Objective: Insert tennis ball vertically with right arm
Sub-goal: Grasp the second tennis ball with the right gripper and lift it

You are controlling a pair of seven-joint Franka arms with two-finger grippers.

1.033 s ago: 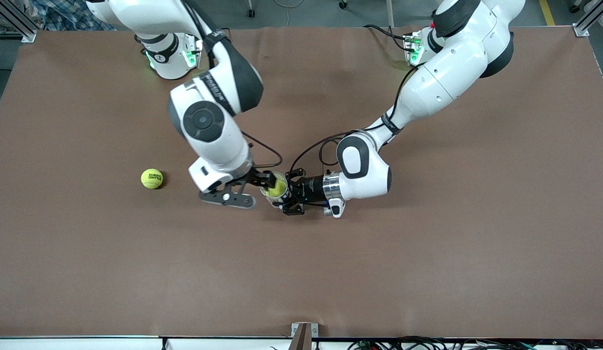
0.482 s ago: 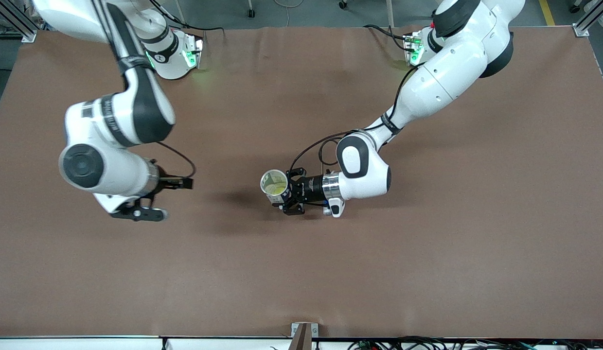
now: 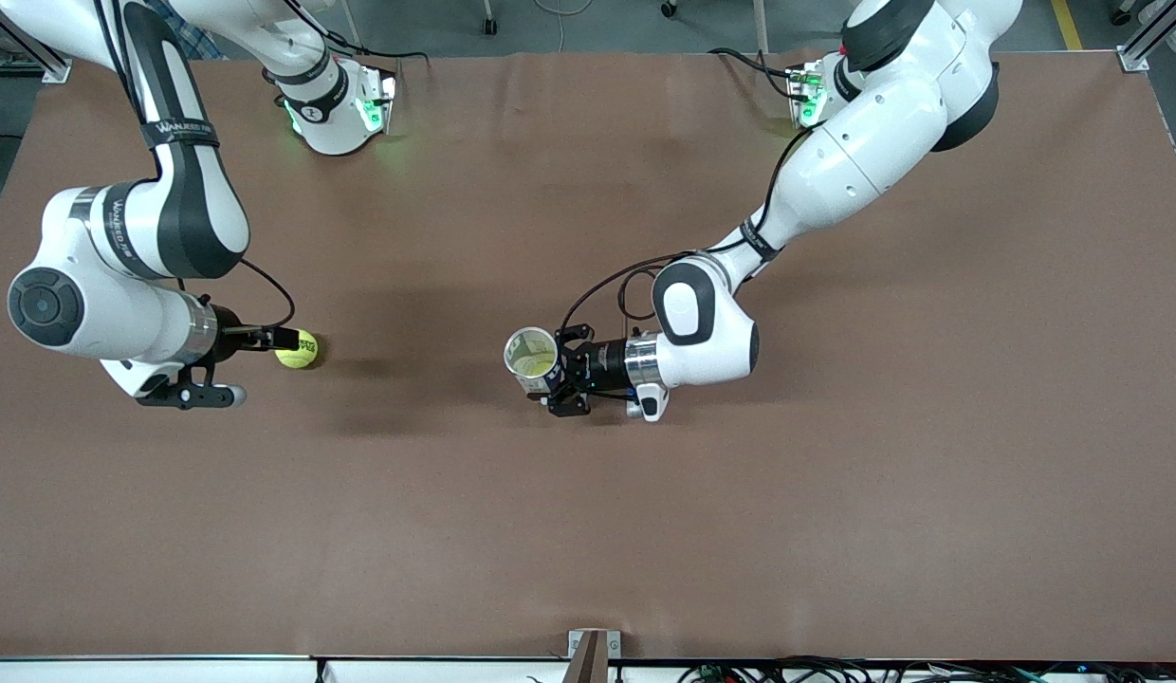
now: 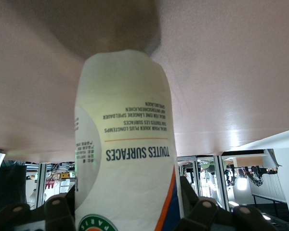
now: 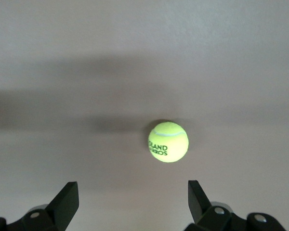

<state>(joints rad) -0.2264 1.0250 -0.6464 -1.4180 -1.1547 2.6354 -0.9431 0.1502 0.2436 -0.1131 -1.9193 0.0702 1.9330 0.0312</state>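
Right gripper (image 3: 256,365) well above the table toward the right arm's end, fingers (image 5: 66,201) spread wide, nothing between them. Tennis ball (image 3: 297,348) rests on the brown table (image 3: 588,531) ahead of the fingertips, not yet bracketed; right wrist view shows it lying clear of both pads, printed lettering facing the camera.

Near mid-table, left gripper (image 3: 556,379) clamped on the ball can (image 3: 533,361), jaws narrowed around its upper body. Can stands upright, open mouth up, something yellow-green visible inside. Left arm waits, holding it.

Risks, as judged: ball is free to roll, so a finger nudging it on approach could send it away. An off-centre squeeze could pop it out. At the can, a misaligned descent could catch the rim and tip or twist the can in the left grip
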